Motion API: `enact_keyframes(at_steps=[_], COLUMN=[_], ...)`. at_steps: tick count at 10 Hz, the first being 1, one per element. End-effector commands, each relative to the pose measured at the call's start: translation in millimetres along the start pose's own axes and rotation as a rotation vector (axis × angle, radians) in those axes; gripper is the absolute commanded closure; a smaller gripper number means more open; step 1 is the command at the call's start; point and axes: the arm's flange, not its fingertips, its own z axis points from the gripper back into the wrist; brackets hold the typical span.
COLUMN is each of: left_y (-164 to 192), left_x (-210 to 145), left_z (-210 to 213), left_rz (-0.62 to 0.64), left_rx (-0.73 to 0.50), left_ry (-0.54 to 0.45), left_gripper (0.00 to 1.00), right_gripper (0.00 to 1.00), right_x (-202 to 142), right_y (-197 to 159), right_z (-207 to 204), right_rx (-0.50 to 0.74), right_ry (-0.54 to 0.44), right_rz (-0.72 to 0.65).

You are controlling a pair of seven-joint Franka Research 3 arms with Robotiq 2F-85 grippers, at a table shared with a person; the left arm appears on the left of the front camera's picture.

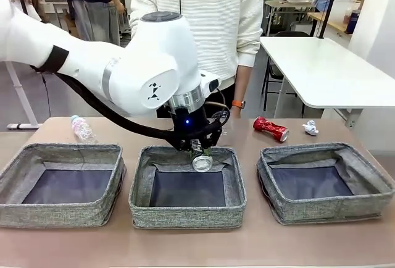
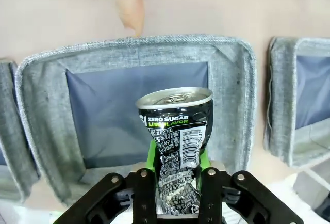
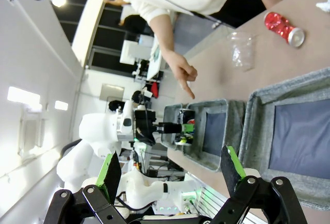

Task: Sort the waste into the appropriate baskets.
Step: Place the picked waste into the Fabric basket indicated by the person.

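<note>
Left fingers [image 2: 210, 193] pinching can [image 2: 178, 131], over basket [image 2: 139, 52]

A brown tabletop [image 1: 185, 246] spans the foreground. At its far edge stands a person in a white ribbed sweater [image 1: 197, 15], with an orange wristwatch [image 1: 238, 104] on one arm. Behind, to the right, is a white table [image 1: 321, 70] with a black chair [image 1: 272, 73] just beside it; more people [image 1: 99, 2] stand far back at the left
</note>
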Motion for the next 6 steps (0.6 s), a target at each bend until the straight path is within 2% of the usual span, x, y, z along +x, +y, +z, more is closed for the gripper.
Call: enact_keyframes(at_steps=[1,3,4,5,6], left_y=[-0.3,-0.9,-0.4,-1.4,-0.6], left_x=[2.7,2.5,3.0,3.2,2.8], left_z=[13.7,12.6,12.3,12.5,13.0], left_rz=[-0.017,-0.006,-0.009,-0.007,-0.005], left_rx=[0.015,0.022,0.019,0.020,0.030], left_ry=[0.016,0.015,0.018,0.010,0.001], left_gripper=[0.68,0.68,0.10,0.10,0.00], right_gripper=[0.00,0.00,0.00,0.00,0.00], right_x=[2.8,2.8,2.8,2.8,2.8], right_y=[1.6,1.6,1.6,1.6,1.6], right_z=[-2.0,-2.0,-2.0,-2.0,-2.0], right_rx=[0.021,0.021,0.021,0.021,0.021], right_ry=[-0.015,-0.015,-0.015,-0.015,-0.015], right_rz=[0.025,0.025,0.025,0.025,0.025])
